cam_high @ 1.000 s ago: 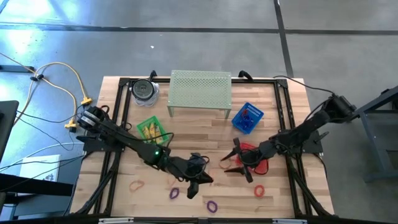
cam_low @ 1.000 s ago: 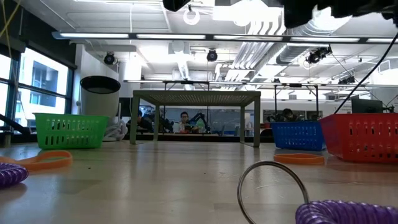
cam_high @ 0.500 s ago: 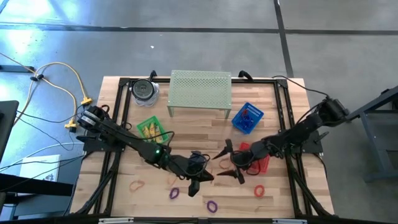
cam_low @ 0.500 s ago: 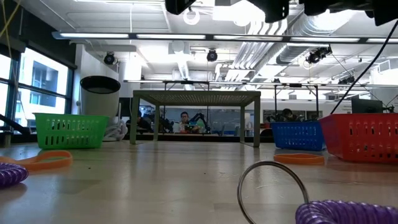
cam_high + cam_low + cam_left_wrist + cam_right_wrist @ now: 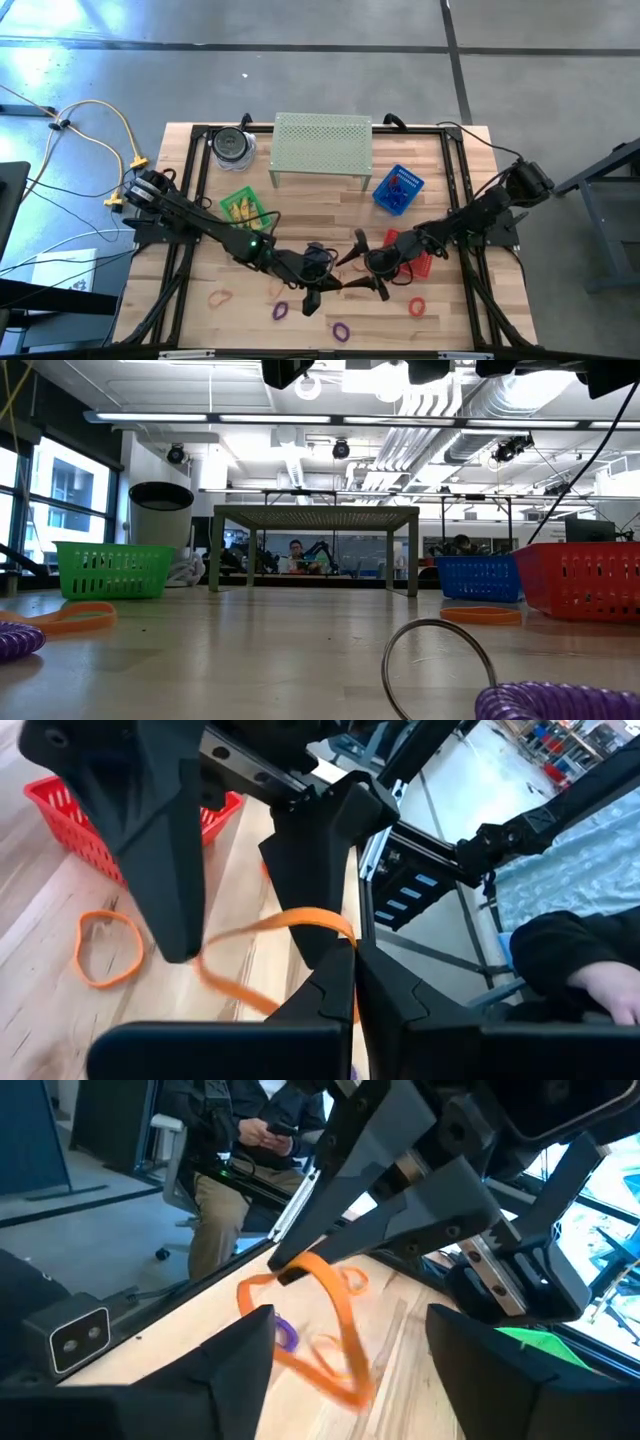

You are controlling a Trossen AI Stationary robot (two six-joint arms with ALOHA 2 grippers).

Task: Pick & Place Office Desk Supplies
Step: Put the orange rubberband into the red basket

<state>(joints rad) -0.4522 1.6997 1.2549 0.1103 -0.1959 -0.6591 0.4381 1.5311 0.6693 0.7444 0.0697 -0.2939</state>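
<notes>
Red basket crowds the right arm (open table ahead).

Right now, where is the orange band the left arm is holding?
The orange band hangs from the shut left tool above the table's front middle, between the open right tool's fingers.

We count three baskets: green, blue, red; two purple bands, two orange bands, one jar.

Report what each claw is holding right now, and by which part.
The left claw is shut on one end of an orange band loop. The right claw is open around the loop's hanging part, holding nothing.
</notes>
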